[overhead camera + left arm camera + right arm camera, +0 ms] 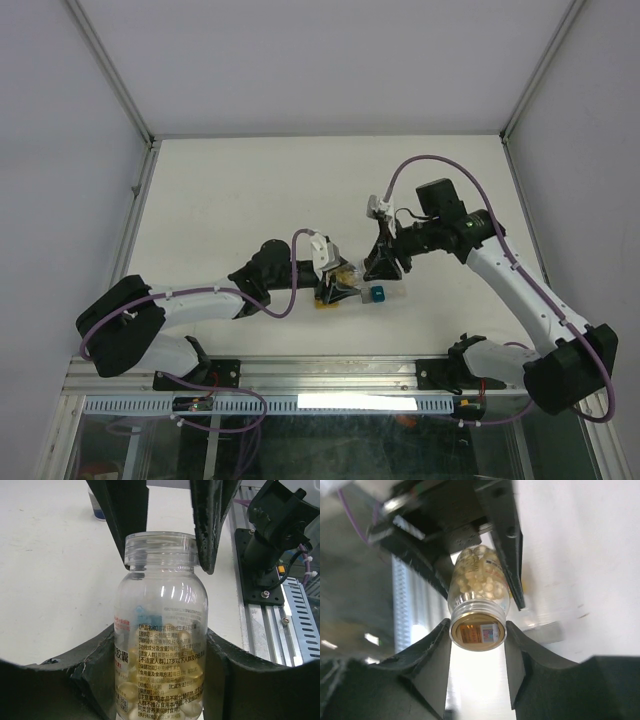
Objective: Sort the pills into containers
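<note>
The loose pills (477, 577) are kept in a light, slippery bottle (162, 620), which is clenched by the left end effector (161, 647) and is best taken at the cap (161, 547), flanked by the right end effector (478, 635), whose closure cannot be told.

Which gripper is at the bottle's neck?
The right gripper: its jaws flank the threaded neck of the bottle, whereas the left gripper clamps the labelled body holding the pills.
</note>
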Controlling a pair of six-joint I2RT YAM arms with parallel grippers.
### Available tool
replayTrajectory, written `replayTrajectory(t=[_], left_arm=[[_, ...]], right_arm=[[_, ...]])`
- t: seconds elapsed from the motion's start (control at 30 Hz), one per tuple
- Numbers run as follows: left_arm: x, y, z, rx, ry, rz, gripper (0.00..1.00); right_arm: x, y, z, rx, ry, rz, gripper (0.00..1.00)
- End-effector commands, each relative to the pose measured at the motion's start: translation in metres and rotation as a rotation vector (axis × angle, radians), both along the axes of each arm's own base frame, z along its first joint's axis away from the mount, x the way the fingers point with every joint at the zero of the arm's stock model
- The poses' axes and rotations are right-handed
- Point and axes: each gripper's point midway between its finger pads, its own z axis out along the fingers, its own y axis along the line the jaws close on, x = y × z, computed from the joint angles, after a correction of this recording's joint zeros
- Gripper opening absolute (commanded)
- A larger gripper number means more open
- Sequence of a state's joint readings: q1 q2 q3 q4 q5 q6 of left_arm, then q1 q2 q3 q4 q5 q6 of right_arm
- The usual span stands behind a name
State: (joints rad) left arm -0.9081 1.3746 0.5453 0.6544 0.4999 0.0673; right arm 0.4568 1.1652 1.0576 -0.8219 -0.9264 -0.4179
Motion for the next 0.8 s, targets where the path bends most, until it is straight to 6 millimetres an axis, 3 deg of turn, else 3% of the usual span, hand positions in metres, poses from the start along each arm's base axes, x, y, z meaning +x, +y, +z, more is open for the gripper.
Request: replayTrajectory(t=[0.0, 0.13, 0.23, 0.3, 0.37, 0.53, 0.67, 0.77], left_arm=[[-0.006, -0.006, 0.022, -0.044, 0.011, -0.079, 0.0], [-0.009, -0.007, 0.019, -0.032, 0.028, -0.108, 0.0], [-0.008, -0.008, 0.019, -0.026, 0.033, -0.114, 0.0], [-0.008, -0.008, 0.02, -0.025, 0.031, -0.113, 0.0], [-0.007, -0.008, 0.019, -0.024, 0.032, -0.11, 0.0], [-0.007, -0.007, 0.019, -0.027, 0.031, -0.109, 0.0], [-0.008, -0.006, 0.02, -0.032, 0.03, -0.109, 0.0], [-0.009, -0.005, 0.022, -0.044, 0.025, -0.103, 0.0]], right_arm=[[-0.003, -0.002, 0.02, 0.079, -0.602, 0.44, 0.0], [0.006, -0.013, -0.003, 0.01, -1.069, 0.749, 0.0], [0.019, -0.011, 0.001, -0.018, -1.128, 0.744, 0.01], [0.018, -0.008, 0.008, 0.008, -1.103, 0.711, 0.1], [0.012, -0.005, 0.014, 0.049, -1.066, 0.662, 0.25], [0.006, -0.009, 0.029, 0.037, -0.873, 0.477, 0.96], [-0.007, -0.019, 0.031, -0.002, -0.671, 0.337, 0.99], [-0.006, -0.018, 0.035, 0.0, -0.443, 0.12, 1.0]])
